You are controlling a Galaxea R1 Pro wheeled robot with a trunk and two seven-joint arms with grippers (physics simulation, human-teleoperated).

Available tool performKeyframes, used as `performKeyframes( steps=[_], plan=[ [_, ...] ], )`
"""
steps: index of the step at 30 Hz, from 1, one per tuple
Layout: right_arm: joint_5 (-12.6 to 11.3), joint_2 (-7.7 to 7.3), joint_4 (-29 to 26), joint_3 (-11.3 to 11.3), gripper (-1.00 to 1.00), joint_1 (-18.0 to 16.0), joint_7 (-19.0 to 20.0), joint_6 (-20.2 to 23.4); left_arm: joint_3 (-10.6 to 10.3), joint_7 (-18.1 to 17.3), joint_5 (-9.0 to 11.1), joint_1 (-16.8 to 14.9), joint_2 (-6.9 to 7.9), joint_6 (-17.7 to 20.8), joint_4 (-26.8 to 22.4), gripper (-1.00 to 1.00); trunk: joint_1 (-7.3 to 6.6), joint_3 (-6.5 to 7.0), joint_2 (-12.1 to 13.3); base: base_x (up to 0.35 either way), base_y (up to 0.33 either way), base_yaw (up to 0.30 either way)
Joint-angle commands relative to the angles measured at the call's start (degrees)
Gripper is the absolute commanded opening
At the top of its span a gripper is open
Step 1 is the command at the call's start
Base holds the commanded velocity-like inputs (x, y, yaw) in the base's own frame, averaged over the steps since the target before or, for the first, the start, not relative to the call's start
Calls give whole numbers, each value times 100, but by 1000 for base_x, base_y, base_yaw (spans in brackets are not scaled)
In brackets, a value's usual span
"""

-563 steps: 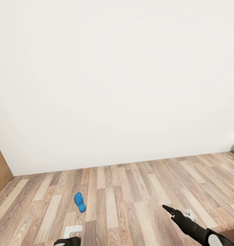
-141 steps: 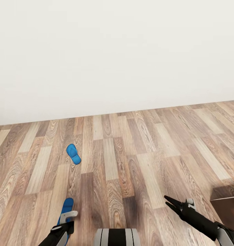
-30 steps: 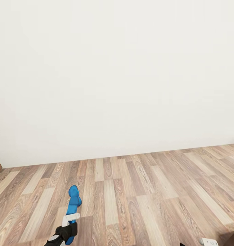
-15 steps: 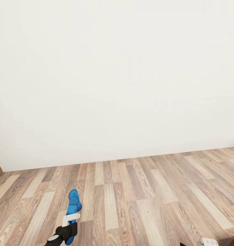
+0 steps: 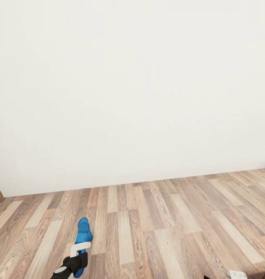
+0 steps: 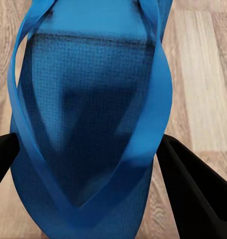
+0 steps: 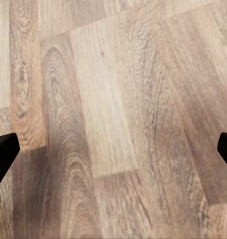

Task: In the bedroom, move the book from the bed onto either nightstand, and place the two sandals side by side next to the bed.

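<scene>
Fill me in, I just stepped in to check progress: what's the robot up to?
The robot faces a white wall over a wood-plank floor. Its left claw is shut on a blue sandal, a dark finger on each side of it; in the head view that sandal sticks out ahead of the left arm, low over the floor. The right claw is open with bare planks between its fingertips, holding nothing.

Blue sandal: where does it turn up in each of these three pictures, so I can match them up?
Head view: the blue sandal is near the lower left, over the wood-plank floor.
Left wrist view: close up in the centre, gripped between the two dark fingers of the left hand.
Right wrist view: floor planks lie ahead of the right hand.
Shared landmark: the wood-plank floor.
</scene>
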Motion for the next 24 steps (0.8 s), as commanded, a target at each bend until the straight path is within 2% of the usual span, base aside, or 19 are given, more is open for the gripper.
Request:
performKeyframes(
  steps=[1,3,6,10,15,24],
  plan=[
    [-45,0,3,-11,100,-3,34,28,2,-2,38,-3,0,-17,6,-100,-24,13,39,0,0,0],
    [-43,-1,3,-3,100,-3,34,29,2,-2,38,-1,0,-22,6,-100,-68,49,120,0,0,0],
    [-42,14,-58,-56,100,74,16,111,-16,7,47,51,-99,-23,-30,-100,-67,48,118,0,0,0],
    [-45,11,-60,-56,100,75,27,111,-16,4,47,50,-106,-20,-30,-100,-67,48,118,0,0,0],
    [-50,8,82,-56,100,76,38,111,-8,-1,47,56,-256,-39,-30,-100,-67,48,118,0,0,0],
    [-51,7,118,-55,100,75,24,111,-7,-2,46,56,-280,-42,-37,-100,-67,48,118,0,0,0]
  ],
)
